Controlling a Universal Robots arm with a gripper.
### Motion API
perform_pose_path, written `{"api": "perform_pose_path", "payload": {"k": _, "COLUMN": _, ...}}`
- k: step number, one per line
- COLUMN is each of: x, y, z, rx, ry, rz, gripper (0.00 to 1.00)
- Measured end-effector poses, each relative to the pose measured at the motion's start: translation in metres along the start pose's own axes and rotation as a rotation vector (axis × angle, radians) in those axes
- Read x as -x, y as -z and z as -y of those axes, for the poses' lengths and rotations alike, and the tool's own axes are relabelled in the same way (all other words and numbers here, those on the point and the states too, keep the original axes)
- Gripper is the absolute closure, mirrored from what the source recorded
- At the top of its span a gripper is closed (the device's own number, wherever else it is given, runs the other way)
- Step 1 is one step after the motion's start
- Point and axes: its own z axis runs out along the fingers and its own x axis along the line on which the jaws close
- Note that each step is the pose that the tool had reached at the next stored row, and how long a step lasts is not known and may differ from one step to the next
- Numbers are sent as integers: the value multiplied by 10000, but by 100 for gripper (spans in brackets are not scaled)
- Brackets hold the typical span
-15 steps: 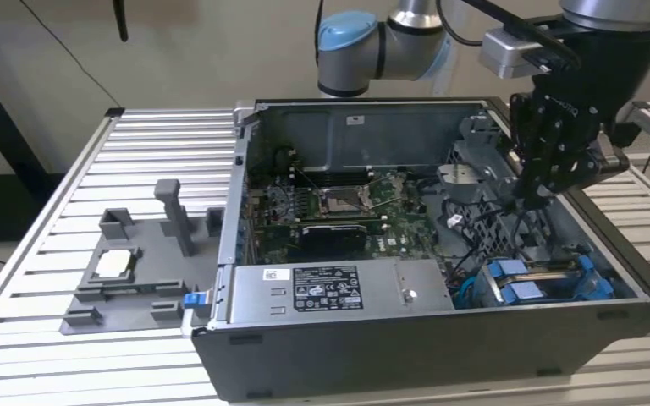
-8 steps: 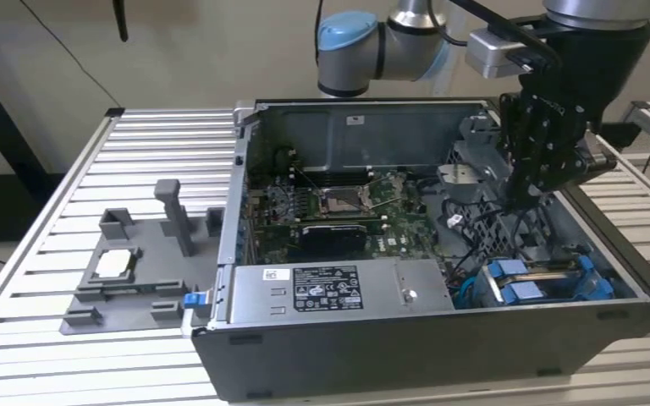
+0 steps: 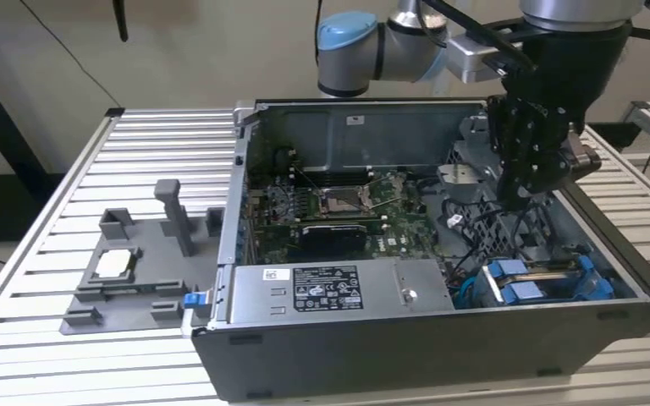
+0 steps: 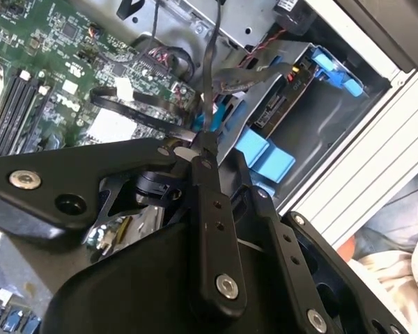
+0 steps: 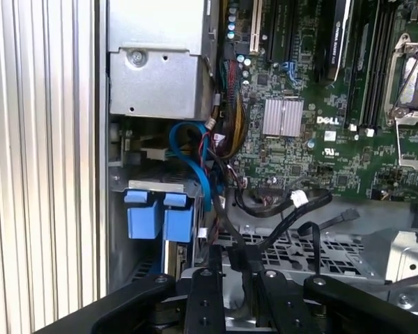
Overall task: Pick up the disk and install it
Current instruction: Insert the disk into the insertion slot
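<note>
The disk (image 3: 540, 283) lies in the drive bay at the front corner of the open computer case (image 3: 438, 355), on the exterior view's right. Its blue carrier tabs (image 5: 160, 216) show in both wrist views, and the silver drive body (image 4: 279, 104) sits between blue tabs (image 4: 265, 156). My gripper (image 3: 517, 199) hangs inside the case above the perforated metal cage, behind the bay and apart from the disk. Its black fingers (image 5: 212, 278) stand close together, slightly open and holding nothing, with thin black cables just past the gripper's tip (image 4: 195, 142).
A long grey power supply box (image 3: 337, 292) fills the case's front left. The green motherboard (image 3: 337, 207) lies behind it. Blue and black cables (image 5: 195, 160) run beside the bay. A grey fixture (image 3: 162, 288) holding a small silver chip (image 3: 114, 264) sits on the slatted table (image 3: 31, 254).
</note>
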Motion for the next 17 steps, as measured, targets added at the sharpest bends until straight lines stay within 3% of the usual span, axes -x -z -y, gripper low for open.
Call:
{"api": "perform_pose_path", "payload": {"k": 7, "x": 66, "y": -24, "z": -115, "rx": -459, "ry": 17, "rz": -270, "gripper": 73}}
{"api": "perform_pose_path", "payload": {"k": 12, "x": 138, "y": -48, "z": -165, "rx": -825, "ry": 23, "rz": -398, "gripper": 73}}
{"api": "perform_pose_path", "payload": {"k": 14, "x": 143, "y": -59, "z": -183, "rx": -892, "ry": 27, "rz": -438, "gripper": 73}}
{"api": "perform_pose_path", "payload": {"k": 17, "x": 146, "y": -67, "z": -203, "rx": -909, "ry": 37, "rz": -470, "gripper": 73}}
